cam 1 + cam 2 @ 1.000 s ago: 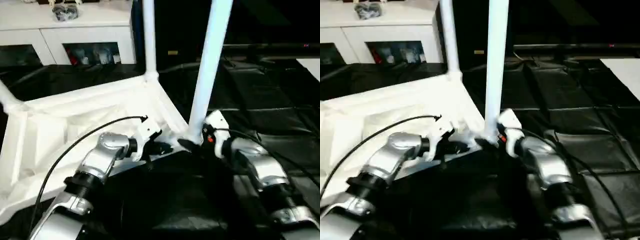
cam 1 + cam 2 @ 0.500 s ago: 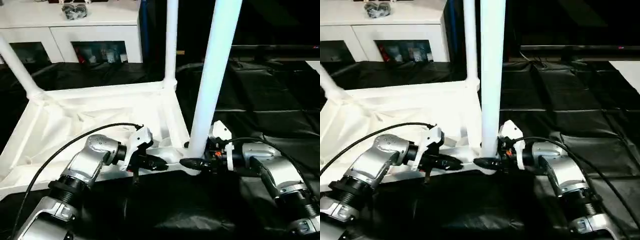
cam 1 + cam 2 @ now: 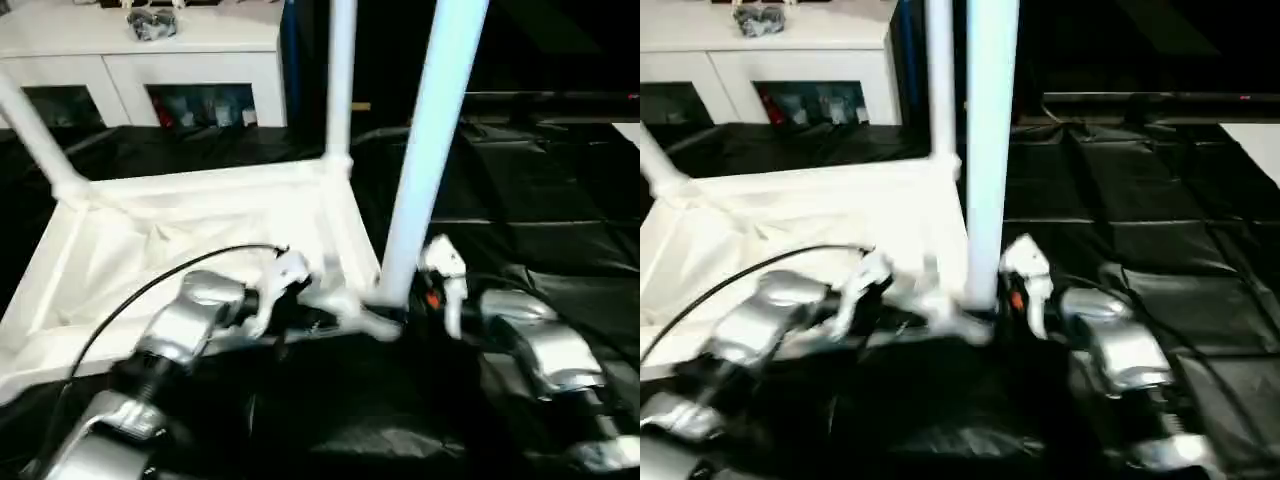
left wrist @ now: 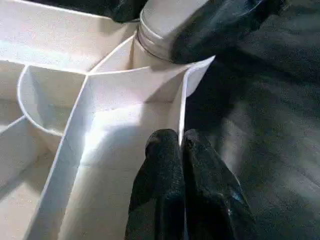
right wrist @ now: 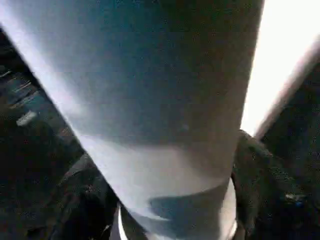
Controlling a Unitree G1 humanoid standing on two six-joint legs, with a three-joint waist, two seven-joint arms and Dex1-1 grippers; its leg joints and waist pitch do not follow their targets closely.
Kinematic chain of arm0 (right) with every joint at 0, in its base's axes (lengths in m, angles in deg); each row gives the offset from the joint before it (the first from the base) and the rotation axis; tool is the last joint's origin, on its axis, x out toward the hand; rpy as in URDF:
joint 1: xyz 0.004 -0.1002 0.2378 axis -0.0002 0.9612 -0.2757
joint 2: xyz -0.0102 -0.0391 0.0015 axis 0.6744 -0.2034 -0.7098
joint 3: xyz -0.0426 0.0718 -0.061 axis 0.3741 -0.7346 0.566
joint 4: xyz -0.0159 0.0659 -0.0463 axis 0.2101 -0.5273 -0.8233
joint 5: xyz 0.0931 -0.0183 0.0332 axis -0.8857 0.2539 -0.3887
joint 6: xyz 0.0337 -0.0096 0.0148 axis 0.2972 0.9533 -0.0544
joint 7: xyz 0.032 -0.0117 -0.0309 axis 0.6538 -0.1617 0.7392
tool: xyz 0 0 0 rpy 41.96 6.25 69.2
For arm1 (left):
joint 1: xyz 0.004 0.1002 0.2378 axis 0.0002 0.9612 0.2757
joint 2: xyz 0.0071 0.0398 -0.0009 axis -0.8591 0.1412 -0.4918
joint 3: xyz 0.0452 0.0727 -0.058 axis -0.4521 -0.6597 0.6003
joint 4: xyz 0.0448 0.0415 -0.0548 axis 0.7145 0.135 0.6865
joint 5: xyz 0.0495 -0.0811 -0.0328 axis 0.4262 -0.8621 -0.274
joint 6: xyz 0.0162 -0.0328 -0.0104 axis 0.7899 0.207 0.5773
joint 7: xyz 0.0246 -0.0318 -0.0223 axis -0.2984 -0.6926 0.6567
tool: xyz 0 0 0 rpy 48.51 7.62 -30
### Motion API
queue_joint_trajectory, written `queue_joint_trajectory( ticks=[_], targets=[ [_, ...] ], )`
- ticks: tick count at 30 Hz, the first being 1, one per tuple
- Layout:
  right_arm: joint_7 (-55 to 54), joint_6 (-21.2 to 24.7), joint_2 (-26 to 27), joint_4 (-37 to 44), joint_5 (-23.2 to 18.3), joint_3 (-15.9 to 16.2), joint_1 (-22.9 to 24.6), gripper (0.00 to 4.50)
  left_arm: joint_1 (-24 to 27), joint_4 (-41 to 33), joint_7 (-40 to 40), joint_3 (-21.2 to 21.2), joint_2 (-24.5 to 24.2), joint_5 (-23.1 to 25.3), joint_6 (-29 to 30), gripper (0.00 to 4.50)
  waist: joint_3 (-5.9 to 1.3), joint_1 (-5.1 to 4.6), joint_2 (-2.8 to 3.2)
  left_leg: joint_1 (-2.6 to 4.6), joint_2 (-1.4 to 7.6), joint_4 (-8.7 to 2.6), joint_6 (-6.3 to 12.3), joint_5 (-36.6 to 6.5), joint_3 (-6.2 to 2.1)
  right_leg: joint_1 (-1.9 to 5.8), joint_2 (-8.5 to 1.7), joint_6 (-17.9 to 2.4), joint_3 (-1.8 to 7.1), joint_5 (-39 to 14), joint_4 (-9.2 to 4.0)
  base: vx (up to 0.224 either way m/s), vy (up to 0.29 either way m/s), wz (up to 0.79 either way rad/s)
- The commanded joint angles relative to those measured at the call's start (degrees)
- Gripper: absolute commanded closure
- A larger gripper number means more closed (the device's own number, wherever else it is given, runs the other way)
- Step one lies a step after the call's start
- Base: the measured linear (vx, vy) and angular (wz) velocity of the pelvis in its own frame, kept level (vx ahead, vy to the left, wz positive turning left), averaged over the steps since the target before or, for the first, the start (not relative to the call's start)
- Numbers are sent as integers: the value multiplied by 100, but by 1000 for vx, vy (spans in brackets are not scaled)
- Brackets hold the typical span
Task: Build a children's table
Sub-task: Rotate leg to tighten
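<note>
The white tabletop (image 3: 200, 230) lies upside down on black mats, ribbed underside up. Three white legs stand in its corner sockets: a near one (image 3: 430, 150), a far one (image 3: 340, 80) and one at the left (image 3: 30, 125). My left gripper (image 3: 325, 312) is at the near edge, beside the near corner. In the left wrist view its fingers (image 4: 162, 165) are shut on the thin rim wall (image 4: 182, 100). My right gripper (image 3: 400, 312) is shut around the base of the near leg (image 5: 165, 100), with a black finger (image 5: 265, 190) on either side.
A white cabinet with glass doors (image 3: 150, 60) stands at the back left, a small dark object (image 3: 150, 22) on top. Black padded mats (image 3: 540, 200) cover the floor to the right and in front. A black cable (image 3: 150, 290) arcs over my left forearm.
Both grippers and the table's near corner have shifted slightly up and away, and both grips are unchanged. Between the two earlier frames the table turned, bringing the left leg further into view.
</note>
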Motion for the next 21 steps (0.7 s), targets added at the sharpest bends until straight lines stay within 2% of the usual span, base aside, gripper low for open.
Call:
queue_joint_trajectory(
  ticks=[1, 4, 5, 7, 9, 10, 11, 13, 16, 17, 18, 21],
  targets=[
    [-762, 83, 415, -537, 276, 258, -63, 181, -347, 101, 879, 219, 371, -7, 25, 450, -312, -64, -49, 70, 163, -419, -37, -1263, -113, 236, -339, -1138, 193, -1756, -516, 0, 0, 0],
    [-1327, 145, 620, -838, 329, 117, -216, 181, -429, 184, 1152, 255, 514, 21, 25, 450, -319, -106, -43, 55, 163, -414, -2, -1240, -115, 246, -334, -1101, 199, -1635, -517, 0, 0, 0],
    [-1911, 209, 868, -1169, 354, -30, -431, 181, -524, 306, 1474, 300, 679, 63, 14, 450, -337, -132, -30, 45, 157, -404, 19, -1124, -111, 244, -326, -1143, 201, -1390, -493, 0, 0, 0],
    [-1969, 167, 1062, -1321, 409, 59, -571, 181, -581, 391, 1661, 296, 790, 128, -85, 450, -351, -157, -17, 50, 142, -391, 38, -1074, -105, 250, -317, -1205, 192, -1233, -487, 0, 0, 0],
    [-1903, -2, 1216, -1347, 526, 158, -639, 181, -592, 418, 1628, 246, 847, 164, -193, 450, -357, -159, -20, 17, 145, -383, 114, -962, -110, 283, -322, -1249, 191, -981, -458, 0, 0, 0],
    [-1889, -104, 1275, -1381, 549, 168, -678, 125, -585, 407, 1575, 227, 869, 158, -213, 450, -366, -161, -19, 15, 146, -377, 142, -918, -109, 287, -325, -1269, 192, -873, -446, 0, 0, 0],
    [-1803, -124, 1308, -1379, 511, 158, -701, 112, -548, 342, 1443, 190, 862, 137, -249, 450, -365, -175, -21, 11, 147, -375, 215, -878, -105, 294, -320, -1334, 186, -702, -433, 0, 0, 0],
    [-1593, -97, 1279, -1349, 406, 177, -717, 106, -460, 210, 1209, 109, 796, 87, -315, 450, -357, -186, -14, 14, 149, -374, 251, -934, -99, 287, -323, -1380, 187, -737, -440, 0, 0, 0],
    [-1433, -94, 1217, -1316, 335, 173, -713, 67, -391, 138, 1059, 68, 726, 42, -409, 450, -355, -200, -10, 22, 160, -384, 263, -1022, -106, 293, -327, -1383, 189, -834, -446, 0, 0, 0],
    [-1316, -154, 1140, -1287, 348, 207, -709, 63, -355, 104, 950, 53, 679, 14, -426, 450, -354, -195, -59, 16, 161, -379, 287, -1002, -104, 304, -336, -1394, 193, -851, -434, 0, 0, 0],
    [-1076, -270, 1011, -1206, 387, 286, -686, 45, -306, 57, 787, 36, 614, -15, -478, 450, -353, -195, -39, 19, 171, -379, 297, -990, -102, 297, -341, -1396, 192, -861, -442, 0, 0, 0],
    [-348, -344, 690, -802, 314, 426, -529, 31, -198, -81, 423, -8, 452, -79, -527, 450, -361, -191, -42, 17, 178, -369, 371, -906, -97, 301, -334, -1421, 198, -697, -423, 0, 0, 0]
  ],
)
